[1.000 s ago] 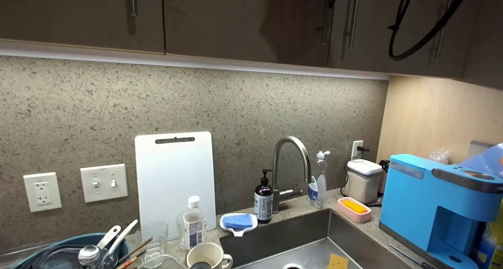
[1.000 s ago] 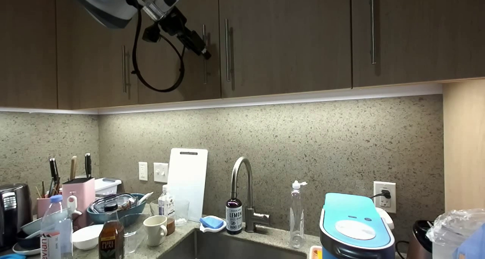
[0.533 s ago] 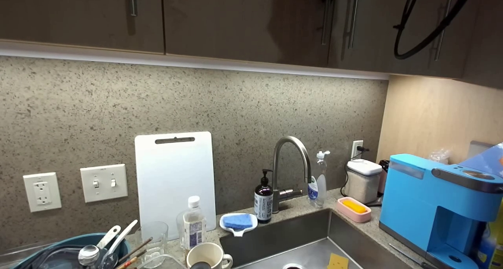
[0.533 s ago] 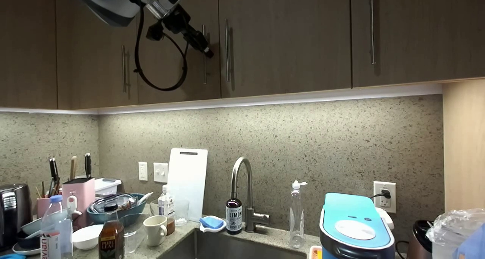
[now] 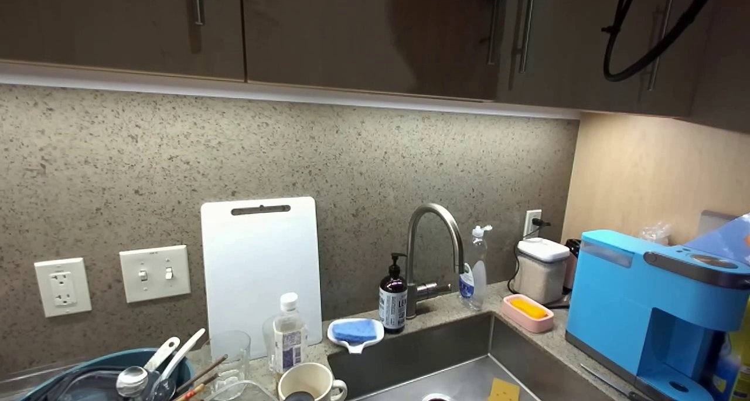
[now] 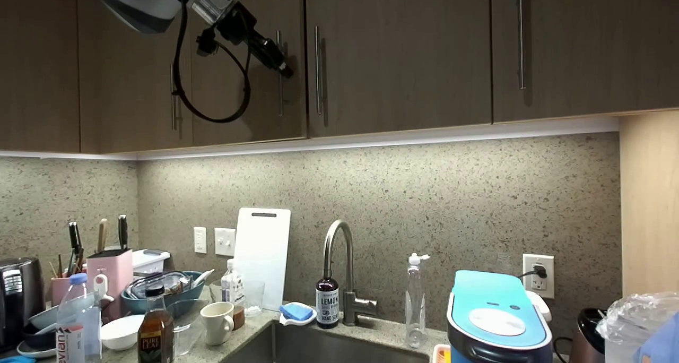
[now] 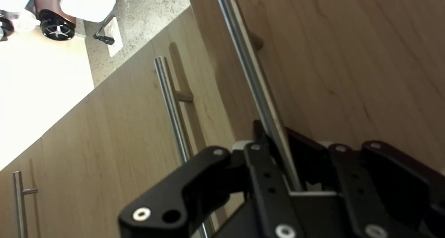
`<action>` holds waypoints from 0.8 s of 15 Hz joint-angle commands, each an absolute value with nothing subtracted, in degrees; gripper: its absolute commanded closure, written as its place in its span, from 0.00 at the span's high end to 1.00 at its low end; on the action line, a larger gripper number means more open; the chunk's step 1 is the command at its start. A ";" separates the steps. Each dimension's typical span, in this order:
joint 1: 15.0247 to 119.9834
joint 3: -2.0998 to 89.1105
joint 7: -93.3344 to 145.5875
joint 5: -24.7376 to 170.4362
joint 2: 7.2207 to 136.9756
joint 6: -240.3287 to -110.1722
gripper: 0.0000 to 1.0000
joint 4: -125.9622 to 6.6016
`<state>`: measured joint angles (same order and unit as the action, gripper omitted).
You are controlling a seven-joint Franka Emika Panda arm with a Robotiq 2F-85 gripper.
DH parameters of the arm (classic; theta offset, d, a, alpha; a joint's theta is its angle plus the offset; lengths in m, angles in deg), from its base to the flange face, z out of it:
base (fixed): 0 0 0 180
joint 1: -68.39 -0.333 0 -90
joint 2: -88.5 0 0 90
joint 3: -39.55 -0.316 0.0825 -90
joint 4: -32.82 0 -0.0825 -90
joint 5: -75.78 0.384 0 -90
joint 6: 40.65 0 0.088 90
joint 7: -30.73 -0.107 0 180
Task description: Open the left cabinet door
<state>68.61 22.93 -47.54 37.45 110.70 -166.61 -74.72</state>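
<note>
The left cabinet door (image 5: 363,37) is the dark one up above the white cutting board (image 5: 261,284), and its handle (image 7: 259,88) is a slim bar running straight up and down along the right edge. Going by the wrist view, the gripper (image 7: 274,131) has a finger on each side of that bar and looks clenched on it, somewhere around the middle of its length judging from an exterior view. Only one arm here, so no debate over which is nearer: the bar sits right between the fingers and the door's face is just past the tips. Looks to me like the door's cracked a hair, since its right edge seems to stand a bit proud of the neighbouring door (image 6: 403,55), so I'd call this the very start of the pull. Handle on the right means the hinge is most likely on the left, so I'd want an arc next, out from the wall and round to the left, not a straight yank. Upright bar should let the grip pivot a little as it swings. Watch the other handle (image 7: 172,105) just beside it though; can't tell how much room the gripper's knuckles have there.
</note>
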 commanded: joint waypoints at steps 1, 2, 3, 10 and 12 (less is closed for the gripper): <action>67.78 20.78 -49.79 37.96 114.26 -161.47 0.03 -76.58; 67.66 20.61 -49.93 38.05 114.48 -160.88 0.03 -76.55; 67.54 20.47 -49.95 38.15 114.61 -160.29 0.03 -76.45; 65.86 19.44 -50.72 39.80 115.72 -159.72 0.03 -77.51; 66.50 17.27 -55.14 38.37 116.48 -158.28 0.03 -77.92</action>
